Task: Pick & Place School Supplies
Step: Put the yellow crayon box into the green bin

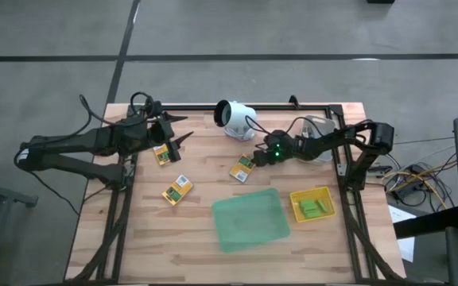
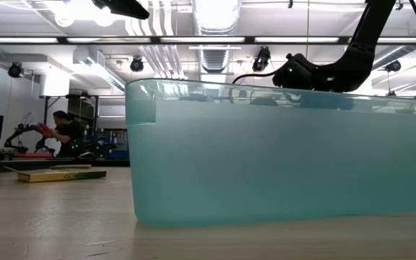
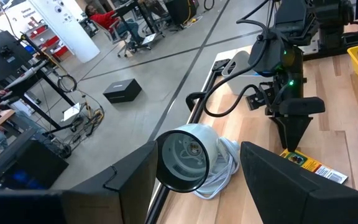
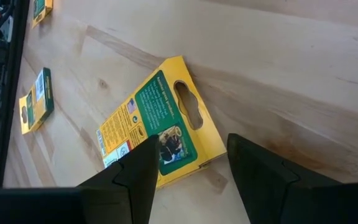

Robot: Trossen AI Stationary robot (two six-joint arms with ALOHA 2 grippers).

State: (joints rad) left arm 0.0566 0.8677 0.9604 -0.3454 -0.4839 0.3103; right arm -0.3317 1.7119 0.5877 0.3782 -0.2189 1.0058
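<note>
Three yellow-and-green packets lie flat on the wooden table: one (image 1: pixel 243 168) in the middle, one (image 1: pixel 163 154) by the left arm, one (image 1: pixel 176 191) nearer the front. My right gripper (image 1: pixel 258 156) is open and points down over the middle packet (image 4: pixel 160 130), its fingers above either side of that packet's end (image 4: pixel 188 168). My left gripper (image 1: pixel 177 132) is open, level above the table, beside the left packet. Light-green blocks (image 1: pixel 312 208) lie in the yellow tray (image 1: pixel 327 193). No blue-handled tools are in view.
A white round device (image 1: pixel 234 119) with a cord sits near the far edge, straight ahead of my left gripper (image 3: pixel 197 180). The translucent green tray (image 1: pixel 249 218) lies near the front and fills the low view (image 2: pixel 266 159). A person sits in the room beyond.
</note>
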